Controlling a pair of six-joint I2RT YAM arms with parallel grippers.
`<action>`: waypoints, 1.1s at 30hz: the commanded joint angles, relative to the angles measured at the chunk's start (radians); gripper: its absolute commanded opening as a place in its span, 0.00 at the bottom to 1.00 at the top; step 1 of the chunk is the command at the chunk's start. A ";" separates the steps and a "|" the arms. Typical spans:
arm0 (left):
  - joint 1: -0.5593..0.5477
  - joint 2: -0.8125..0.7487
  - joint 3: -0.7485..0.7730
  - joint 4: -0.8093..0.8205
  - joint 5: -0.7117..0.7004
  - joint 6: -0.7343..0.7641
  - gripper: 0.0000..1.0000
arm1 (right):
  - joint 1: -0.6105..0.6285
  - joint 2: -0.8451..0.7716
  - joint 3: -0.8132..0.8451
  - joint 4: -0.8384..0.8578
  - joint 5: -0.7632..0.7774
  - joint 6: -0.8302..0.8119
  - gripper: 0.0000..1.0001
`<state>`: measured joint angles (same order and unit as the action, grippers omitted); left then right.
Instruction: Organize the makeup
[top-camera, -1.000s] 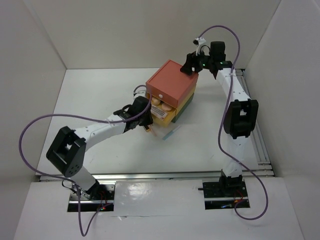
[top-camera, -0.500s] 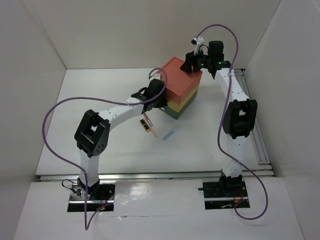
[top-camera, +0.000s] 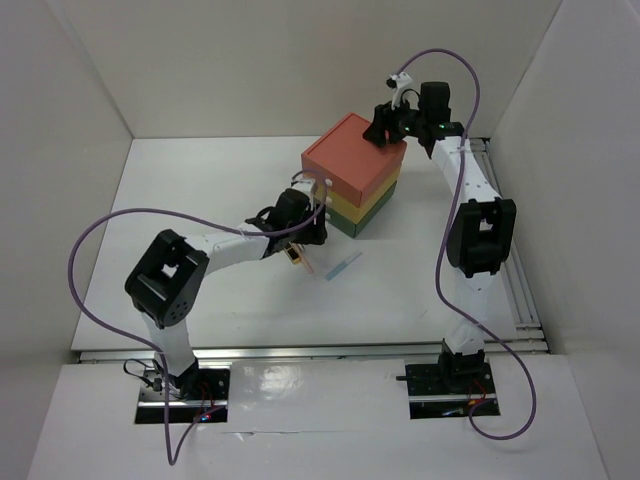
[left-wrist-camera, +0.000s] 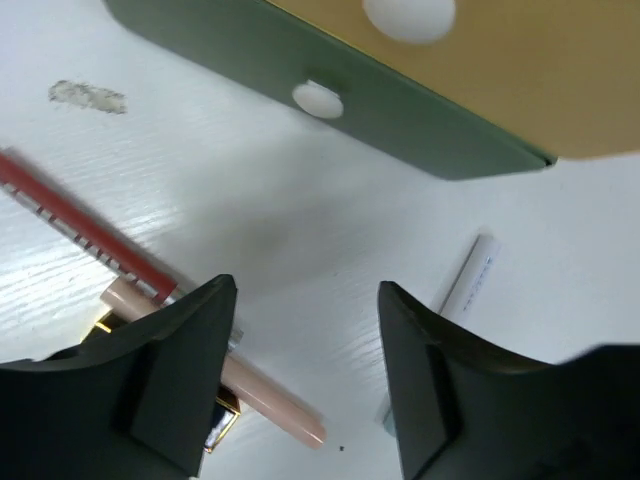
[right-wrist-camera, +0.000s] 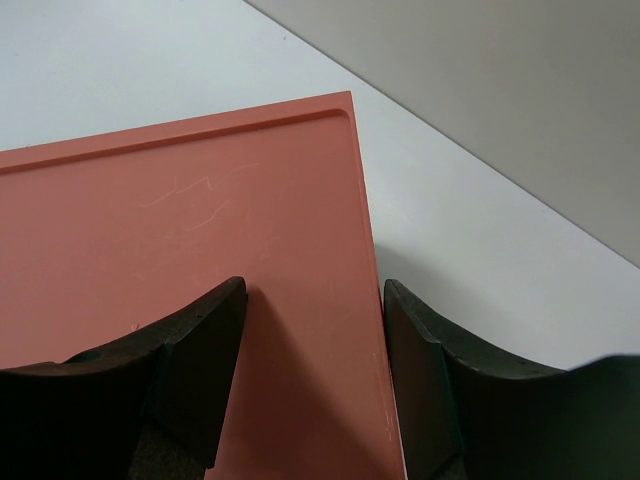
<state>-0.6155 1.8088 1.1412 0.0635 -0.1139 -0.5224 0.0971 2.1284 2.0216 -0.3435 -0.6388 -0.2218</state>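
**Left pincer** (left-wrist-camera: 305, 300): we list its fingers as apart with nothing between them. It hangs low over the white surface (top-camera: 200, 190), just in front of the drawer box (top-camera: 350, 172), at the centre of the overhead view (top-camera: 305, 235).

**Right pincer** (right-wrist-camera: 312, 300): fingers apart, at the box's far top corner in the upper middle of the overhead view (top-camera: 385, 135). One finger is over the coral lid and the other is past its edge, over the surface. We cannot tell whether either touches the box.

**Drawer box**: coral on top, yellow in the middle, green at the bottom. The wrist view shows the green drawer front (left-wrist-camera: 400, 110) with its white knob (left-wrist-camera: 318, 97), and another knob on the yellow drawer front (left-wrist-camera: 560, 70) above it.

**Makeup, loose on the surface in front of the box:**
- red pencil (left-wrist-camera: 85, 228), lying slantwise at the left of the wrist view
- peach tube (left-wrist-camera: 270, 398), just beside the pencil's lower end and partly behind the left finger
- black-and-gold piece (left-wrist-camera: 222, 425), mostly hidden, so we cannot name its kind
- pale slim stick (left-wrist-camera: 468, 278), apart from the others at the right (top-camera: 343, 266)

**Grey smudge** (left-wrist-camera: 88, 95): on the surface, upper left of the wrist view.
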 joint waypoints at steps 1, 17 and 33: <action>0.014 0.003 -0.029 0.232 0.109 0.113 0.70 | -0.002 0.007 -0.031 -0.118 -0.002 -0.004 0.63; 0.085 0.195 0.080 0.363 0.200 0.065 0.62 | -0.011 0.007 -0.064 -0.107 -0.021 -0.004 0.63; 0.114 0.244 0.042 0.522 0.238 -0.065 0.51 | -0.011 -0.021 -0.083 -0.107 -0.010 0.006 0.63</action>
<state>-0.5053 2.0277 1.2018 0.4774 0.1123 -0.5385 0.0872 2.1166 1.9896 -0.3164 -0.6647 -0.2104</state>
